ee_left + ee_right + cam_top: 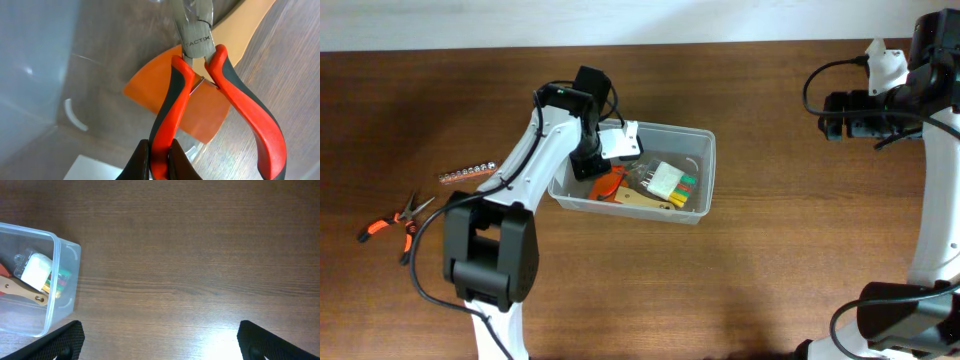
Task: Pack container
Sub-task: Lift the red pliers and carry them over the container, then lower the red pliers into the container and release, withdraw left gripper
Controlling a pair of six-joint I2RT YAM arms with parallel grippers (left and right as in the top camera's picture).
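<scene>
The clear plastic container (706, 172) sits near the middle of the counter, a little toward the far edge, with its long side running left to right. Inside it lie a clear blister pack (665, 180) of small coloured pieces, a flat wooden utensil (650, 203) along the near wall, and an orange piece (150, 85) on the floor at the left end.

The left gripper (159, 161) reaches into that left end from above. Its fingers (142, 162) are clamped on one handle of a pair of red-and-black pliers (235, 100). The pliers' other handle splays free, and the metal head points down toward the orange piece and the wooden utensil. I cannot tell whether the head touches them.

The right gripper (159, 330) hangs over bare wood well to the right of the container, its fingers spread wide and empty.

On the counter's left side, well apart from the container, a strip of metal sockets (468, 173) lies at a slight angle. Nearer the left edge rests a second pair of long-nosed pliers with orange handles (395, 222).
</scene>
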